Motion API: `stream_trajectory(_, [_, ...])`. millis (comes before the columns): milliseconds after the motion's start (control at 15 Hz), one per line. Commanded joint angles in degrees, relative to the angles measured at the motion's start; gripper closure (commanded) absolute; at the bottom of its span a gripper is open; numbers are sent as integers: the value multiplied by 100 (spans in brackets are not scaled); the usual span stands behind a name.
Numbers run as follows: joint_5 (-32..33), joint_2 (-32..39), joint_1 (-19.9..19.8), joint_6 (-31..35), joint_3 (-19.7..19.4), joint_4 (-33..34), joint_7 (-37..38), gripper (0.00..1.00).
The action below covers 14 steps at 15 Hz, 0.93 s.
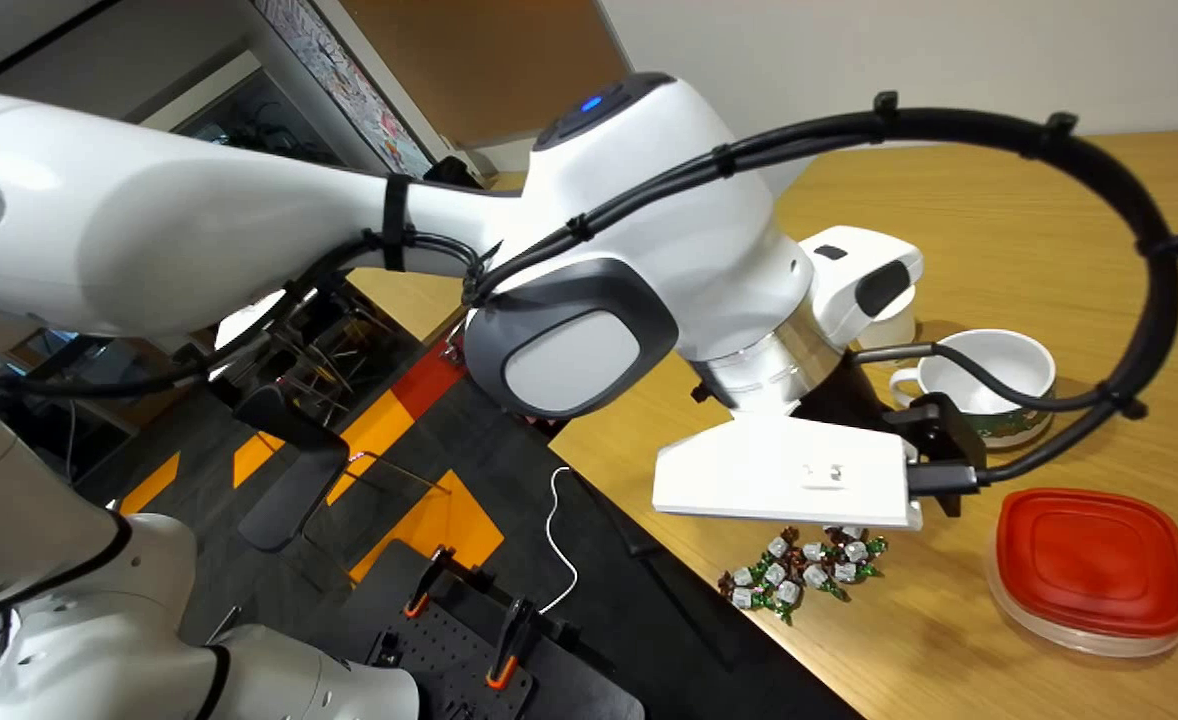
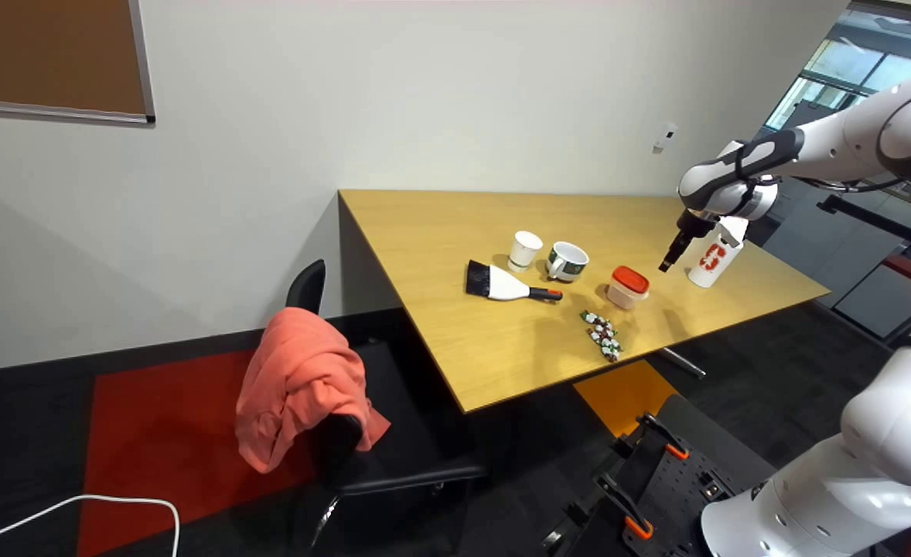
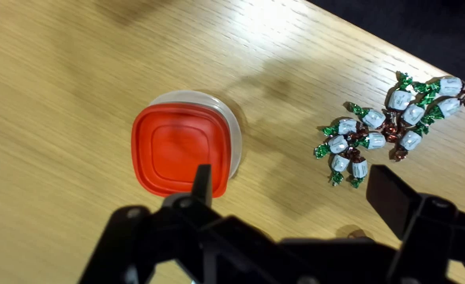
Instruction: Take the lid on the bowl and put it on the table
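Flat red plastic lid with raised rim (image 3: 181, 148): sits on top of the shallow translucent plastic bowl (image 2: 624, 297); snapped down or merely resting, I cannot tell. Lifting it off is, I judge, not yet done.
Large light-brown wooden table (image 2: 440, 340): carries the upright bowl and, by the task, should receive the lid.
Black two-fingered gripper (image 3: 291, 177): fingers spread wide, nothing pinched between them, presumably so as to straddle the lid's edge. In the wrist view one finger overlaps the lid; in an exterior view the fingertips (image 2: 666, 264) hang apart from it, above the table.
White-wrapped sweets with green and brown foil ends (image 3: 374, 118): loosely clustered near the bowl, to my eye no part of the job; a low sweep might scatter them.
White mug with dark-green band (image 2: 568, 260): upright near the bowl, close enough to call for care.
Black tied cable (image 1: 984, 127): loops outward from the white jointed arm (image 1: 639, 230), probably slack left so the joints can turn.
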<state>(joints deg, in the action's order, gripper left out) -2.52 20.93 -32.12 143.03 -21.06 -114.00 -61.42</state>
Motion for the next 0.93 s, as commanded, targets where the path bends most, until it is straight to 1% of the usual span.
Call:
stream_trajectory(0, [82, -6, -113, -11, 123, 28, 58, 0])
stream_trajectory(67, [82, -6, -109, -11, 125, 37, 58, 0])
stream_trajectory(200, [-31, 206, -115, -123, 156, 273, 262, 0])
stream_trajectory(333, [-103, 492, -145, -88, 186, 496, 630, 0])
stream_trajectory(533, [-241, 831, -268, -128, 358, 790, 1003, 0])
stream_trajectory(800, [-50, 1297, -320, -48, 440, 1178, 1684, 0])
stream_trajectory(867, [-28, 1391, -347, -79, 464, 1277, 1777, 9])
